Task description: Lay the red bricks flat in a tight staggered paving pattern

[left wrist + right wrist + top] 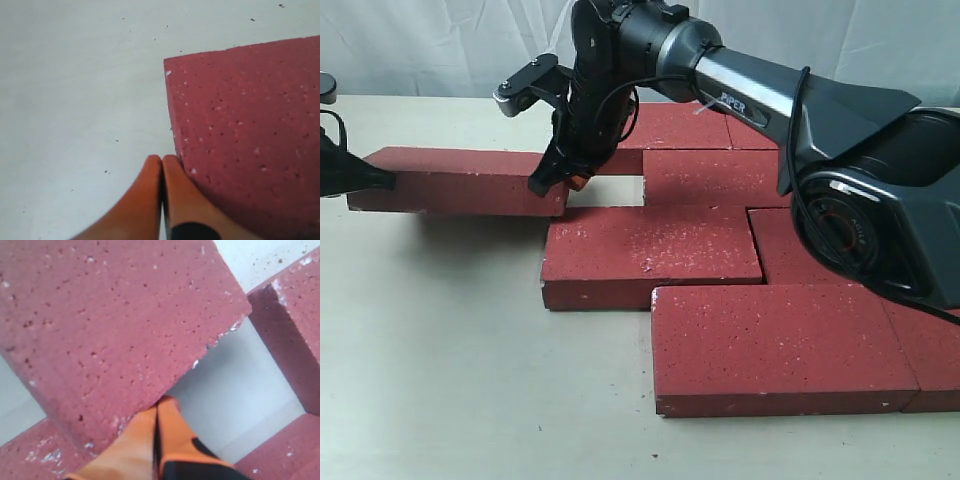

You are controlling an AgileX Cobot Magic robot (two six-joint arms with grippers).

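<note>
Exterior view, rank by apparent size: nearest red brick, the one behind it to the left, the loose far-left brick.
nearest dark-red grainy rectangular paver brick
brick behind it to the left
loose far-left brick
Nearness to the camera probably explains this; true sizes may match.

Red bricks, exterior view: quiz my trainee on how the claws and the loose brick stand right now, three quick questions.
1. True or false: the right claw is shut, with its tip at the loose brick.
2. Where is the left claw? A) at the loose brick's left end; B) on top of the nearest brick; C) above the far row.
3. Fill in: the rectangular gap beside the right claw shows bare ____.
Key: 1 true; 2 A; 3 table.
</note>
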